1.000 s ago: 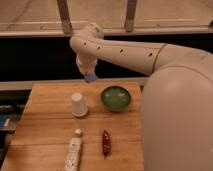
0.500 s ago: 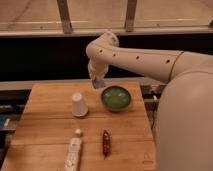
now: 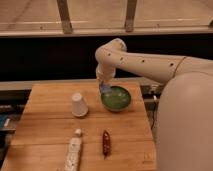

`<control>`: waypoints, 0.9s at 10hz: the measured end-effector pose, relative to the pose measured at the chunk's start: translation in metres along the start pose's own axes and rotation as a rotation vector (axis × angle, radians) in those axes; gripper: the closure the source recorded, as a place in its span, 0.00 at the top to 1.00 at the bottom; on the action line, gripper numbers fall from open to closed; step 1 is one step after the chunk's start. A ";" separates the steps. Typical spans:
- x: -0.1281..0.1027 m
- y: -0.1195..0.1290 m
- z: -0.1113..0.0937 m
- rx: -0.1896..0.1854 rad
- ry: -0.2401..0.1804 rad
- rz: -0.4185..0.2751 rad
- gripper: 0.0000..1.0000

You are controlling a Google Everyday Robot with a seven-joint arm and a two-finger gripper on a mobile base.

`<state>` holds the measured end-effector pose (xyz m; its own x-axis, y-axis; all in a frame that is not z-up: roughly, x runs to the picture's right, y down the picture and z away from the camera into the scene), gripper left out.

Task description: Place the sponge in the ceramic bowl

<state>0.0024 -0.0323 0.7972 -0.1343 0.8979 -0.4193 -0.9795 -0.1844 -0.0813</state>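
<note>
Transport step: gripper (image 3: 103, 84) clamped on the sponge (image 3: 105, 89) over the rim of the ceramic bowl (image 3: 123, 102), white cup (image 3: 79, 104) side; needs centring, then release

The ceramic bowl (image 3: 116, 99) is glossy green, and at its far left rim the blue-grey sponge (image 3: 105, 89) shows just under the pale gripper (image 3: 103, 84), whose cream-white arm (image 3: 145, 62) bears a row of small dark dots. Beside the bowl stands a plain white paper cup (image 3: 79, 105) on the honey-brown wooden table (image 3: 45, 125), which is striped with plank seams. Nearer than the bowl lie a dark red chilli-like thing (image 3: 105, 143) and a white tube (image 3: 73, 154) with faint grey markings.
</note>
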 end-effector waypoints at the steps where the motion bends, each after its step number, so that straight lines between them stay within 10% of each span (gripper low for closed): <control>1: 0.002 -0.012 0.002 0.007 0.004 0.025 0.00; 9: 0.007 -0.028 0.007 0.010 0.006 0.083 0.00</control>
<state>0.0276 -0.0180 0.8029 -0.2139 0.8772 -0.4299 -0.9666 -0.2538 -0.0369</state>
